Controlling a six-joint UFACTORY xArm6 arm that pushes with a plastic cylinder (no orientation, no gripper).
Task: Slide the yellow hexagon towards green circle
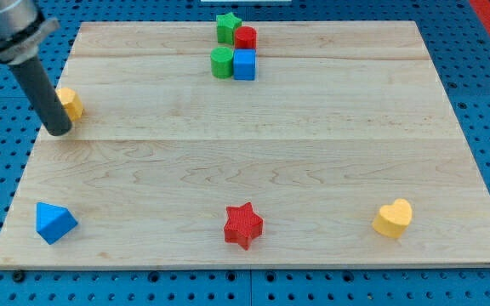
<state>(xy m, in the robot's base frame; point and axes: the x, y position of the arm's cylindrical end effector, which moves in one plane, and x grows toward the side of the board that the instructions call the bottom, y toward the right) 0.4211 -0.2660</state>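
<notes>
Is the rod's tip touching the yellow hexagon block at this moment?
Cannot tell. In the camera view my tip sits at the yellow hexagon block's lower-left, and the rod overlaps the block, hiding any contact or gap.

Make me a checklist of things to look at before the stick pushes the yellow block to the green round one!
1. My tip is beside the yellow hexagon: ok, it sits just to the hexagon's lower left in the view; actual contact cannot be told.
2. My tip is on the side facing away from the green circle: ok, the circle lies toward the view's upper right.
3. The path between hexagon and circle has no blocks in it: ok.
4. The blue cube beside the circle could get bumped: not ok, it touches the circle's right side, so stop early.
5. The hexagon is fully on the board: ok, though close to its left edge.
</notes>
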